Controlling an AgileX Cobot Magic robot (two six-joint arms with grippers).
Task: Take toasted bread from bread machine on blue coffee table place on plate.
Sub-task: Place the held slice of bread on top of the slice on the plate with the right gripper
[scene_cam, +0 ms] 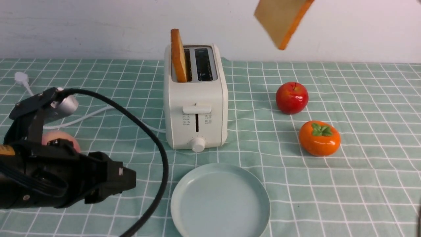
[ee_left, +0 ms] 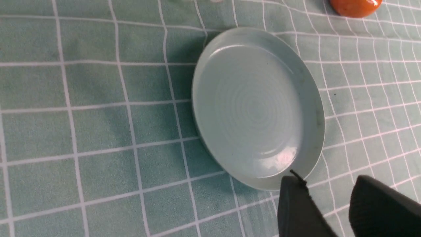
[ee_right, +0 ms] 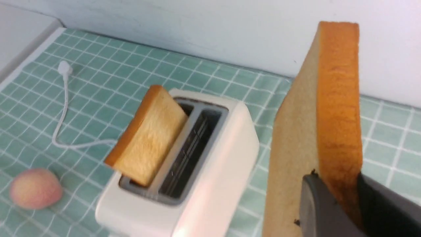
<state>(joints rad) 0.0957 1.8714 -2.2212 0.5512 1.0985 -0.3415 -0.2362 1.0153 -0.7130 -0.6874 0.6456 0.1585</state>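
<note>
Up right of the bread machine (scene_cam: 196, 98), right tool (ee_right: 345, 191): clamped on one toasted bread slice (scene_cam: 283, 19), held in the air.
Second slice (scene_cam: 178, 56): standing in the machine's left slot.
Plate (scene_cam: 219, 200): on the bench (scene_cam: 361, 171), just in front of the machine.
Left tool (ee_left: 329, 187): front-left of the machine, fingers slightly parted, holding nothing.

Bright, even light from overhead fills all three views, leaving only soft shadows on the bench (ee_left: 98, 131) beside the plate (ee_left: 317, 115) and just left of the apple (scene_cam: 292, 97). Small glints sit on the apple and the plate's floor, and the bread machine (ee_right: 210, 184) looks washed out along its near side. The toast slice (ee_right: 296, 141) and right claw (ee_right: 342, 191) are soft-focused close to the lens, as is the left claw (ee_left: 329, 191).
</note>
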